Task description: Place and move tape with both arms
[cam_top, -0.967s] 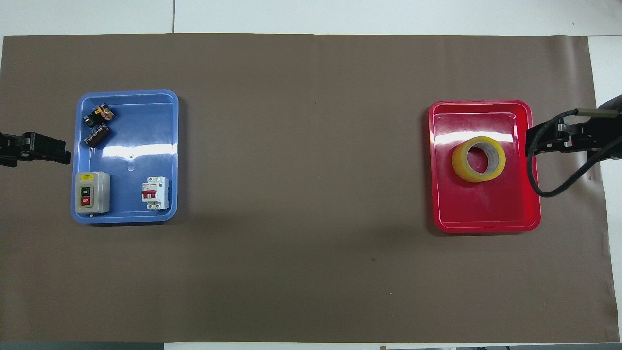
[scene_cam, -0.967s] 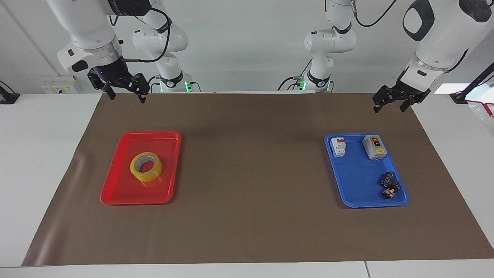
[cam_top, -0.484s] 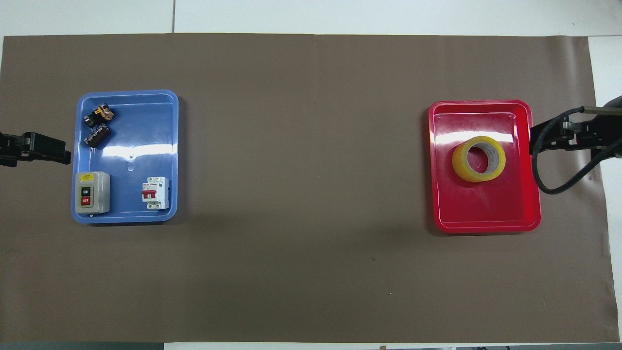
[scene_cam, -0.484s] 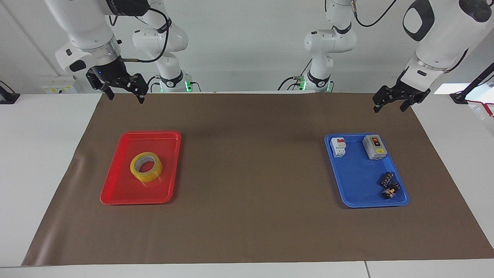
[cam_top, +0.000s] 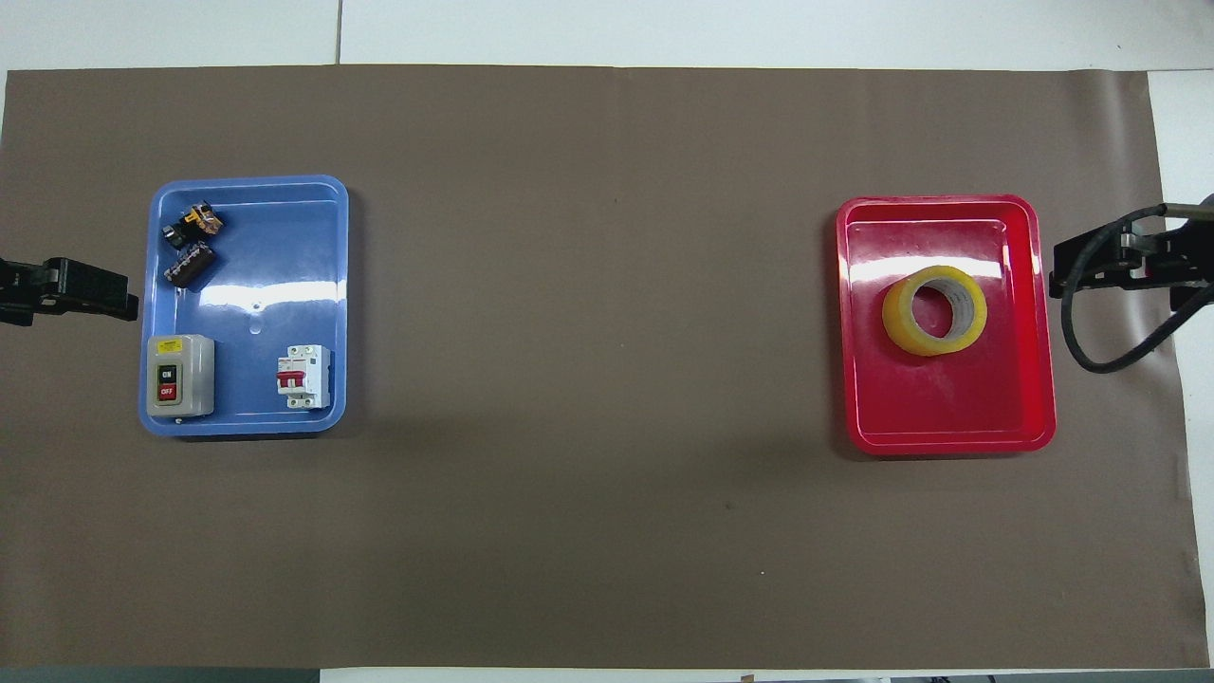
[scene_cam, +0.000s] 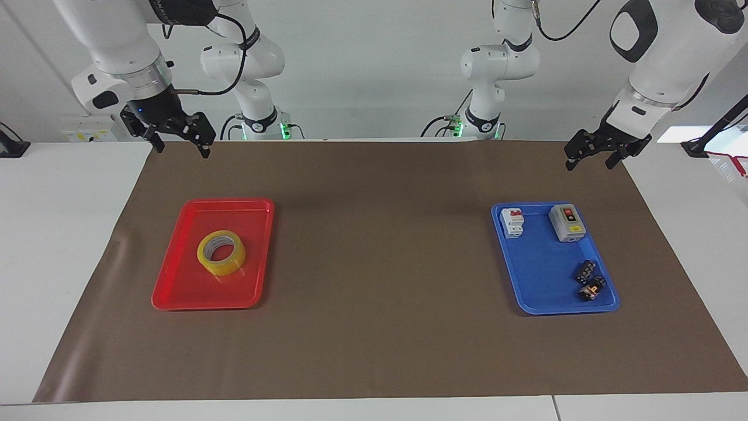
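The tape [scene_cam: 224,268], a yellow roll, lies flat in the red tray [scene_cam: 175,280] toward the right arm's end of the table; from above the tape [cam_top: 925,343] sits near the middle of that tray [cam_top: 948,417]. My right gripper [scene_cam: 181,149] hangs open and empty in the air over the brown mat, off the tray's outer side [cam_top: 1067,270]. My left gripper [scene_cam: 588,165] waits open and empty over the mat beside the blue tray [scene_cam: 543,275], and shows at the edge of the overhead view [cam_top: 114,299].
The blue tray [cam_top: 266,285] holds a grey switch box [cam_top: 179,376], a white circuit breaker [cam_top: 303,377] and two small dark parts [cam_top: 190,245]. A brown mat [scene_cam: 380,263] covers the table. Two smaller white arms [scene_cam: 485,70] stand at the robots' end.
My right gripper has drifted outward, off the red tray's rim toward the right arm's end of the table. The left arm and the tape have not moved.
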Motion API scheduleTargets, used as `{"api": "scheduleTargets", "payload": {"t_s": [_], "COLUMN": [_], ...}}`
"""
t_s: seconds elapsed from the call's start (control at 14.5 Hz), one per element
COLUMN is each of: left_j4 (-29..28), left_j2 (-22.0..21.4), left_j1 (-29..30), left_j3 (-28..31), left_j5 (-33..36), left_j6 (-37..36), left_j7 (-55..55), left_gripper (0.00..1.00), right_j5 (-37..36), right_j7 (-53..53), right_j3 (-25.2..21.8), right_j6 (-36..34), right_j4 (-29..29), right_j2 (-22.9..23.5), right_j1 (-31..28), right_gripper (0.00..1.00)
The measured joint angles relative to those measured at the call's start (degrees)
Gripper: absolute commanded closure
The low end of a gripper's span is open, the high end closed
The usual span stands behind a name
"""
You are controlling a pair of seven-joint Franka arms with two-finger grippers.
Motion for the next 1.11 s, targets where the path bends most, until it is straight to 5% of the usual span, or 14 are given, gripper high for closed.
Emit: {"api": "scheduleTargets", "payload": {"t_s": [1.11], "left_j4": [0.00], "left_j2": [0.00], "left_j1": [0.00], "left_j3": [0.00], "left_j5": [0.00], "left_j6": [0.00], "left_j7": [0.00], "left_gripper": [0.00], "right_j5": [0.00], "right_j7": [-4.87], "right_j3": [-0.22], "right_j6": [-0.07], "right_j4": [0.39], "right_j2": [-0.02], "right_j1": [-0.63], "right_gripper": [0.00]}}
